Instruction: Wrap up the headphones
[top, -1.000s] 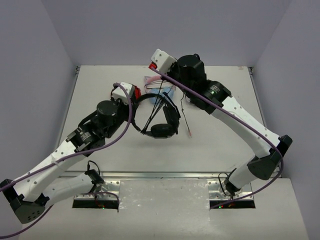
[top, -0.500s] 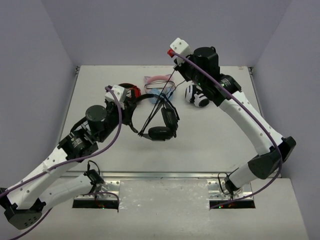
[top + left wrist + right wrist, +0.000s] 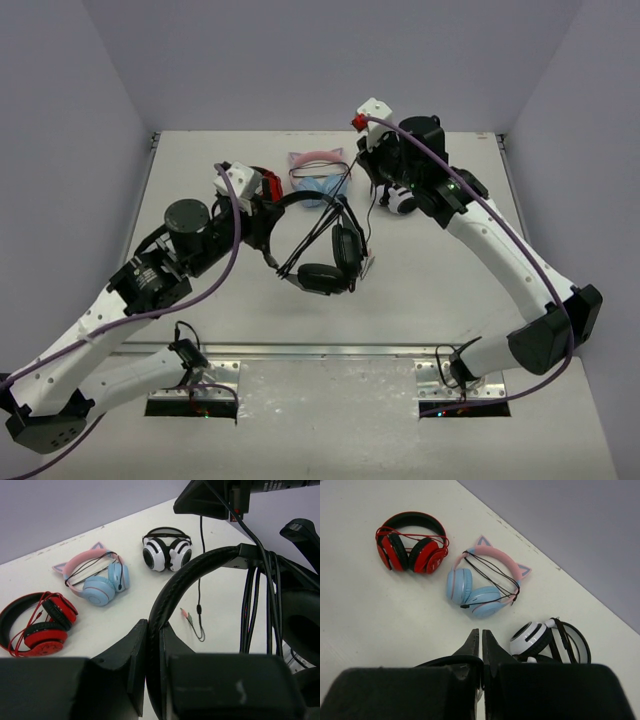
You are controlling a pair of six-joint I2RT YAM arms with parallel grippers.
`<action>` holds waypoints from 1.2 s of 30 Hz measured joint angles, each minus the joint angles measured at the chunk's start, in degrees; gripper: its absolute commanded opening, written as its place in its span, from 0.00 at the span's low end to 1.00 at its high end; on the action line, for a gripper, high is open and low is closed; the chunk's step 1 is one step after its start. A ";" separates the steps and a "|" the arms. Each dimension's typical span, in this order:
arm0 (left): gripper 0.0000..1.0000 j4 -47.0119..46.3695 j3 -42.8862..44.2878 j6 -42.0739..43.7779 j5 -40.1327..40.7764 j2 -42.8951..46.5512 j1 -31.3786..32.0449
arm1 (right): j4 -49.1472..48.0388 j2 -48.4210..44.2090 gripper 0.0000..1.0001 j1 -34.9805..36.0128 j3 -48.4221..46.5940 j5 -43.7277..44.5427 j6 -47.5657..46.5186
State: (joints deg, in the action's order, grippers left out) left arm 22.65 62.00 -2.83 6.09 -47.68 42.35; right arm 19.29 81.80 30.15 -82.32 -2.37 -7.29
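The all-black headphones (image 3: 325,255) hang above the middle of the table. My left gripper (image 3: 268,215) is shut on their headband, which shows pinched between the jaws in the left wrist view (image 3: 172,592). Several turns of the thin black cable (image 3: 260,605) lie around the band near an ear cup. My right gripper (image 3: 362,172) is up behind the headphones and shut on the cable (image 3: 448,656). The free cable end (image 3: 370,225) hangs down to its plug (image 3: 186,614), next to the ear cups.
At the back of the table lie a red-and-black pair (image 3: 412,545), a pink-and-blue cat-ear pair (image 3: 482,587) and a white-and-black pair (image 3: 550,640), the last right under my right arm (image 3: 480,240). Walls close in the table on three sides.
My right gripper has come down a little at the back right with the cable. My left arm has drawn back a little and turned the headphones. The plug end now hangs beside the ear cups.
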 measured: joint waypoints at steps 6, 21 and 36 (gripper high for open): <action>0.00 0.76 3.04 -0.02 0.85 -0.22 0.00 | -0.46 -0.50 0.01 -2.01 -0.26 -2.82 3.15; 0.00 0.22 16.87 -10.88 6.10 -2.91 0.04 | -26.40 -12.39 0.23 -3.10 22.80 -26.43 27.74; 0.00 -2.05 28.70 -18.12 17.03 -9.33 0.17 | -59.30 -1.53 0.21 10.56 36.87 -33.64 45.03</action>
State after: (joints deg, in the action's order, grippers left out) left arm 20.60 90.70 -20.95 23.11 -57.01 42.52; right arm -40.01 80.27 40.71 -45.45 -36.01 37.74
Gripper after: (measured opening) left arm 0.099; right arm 0.210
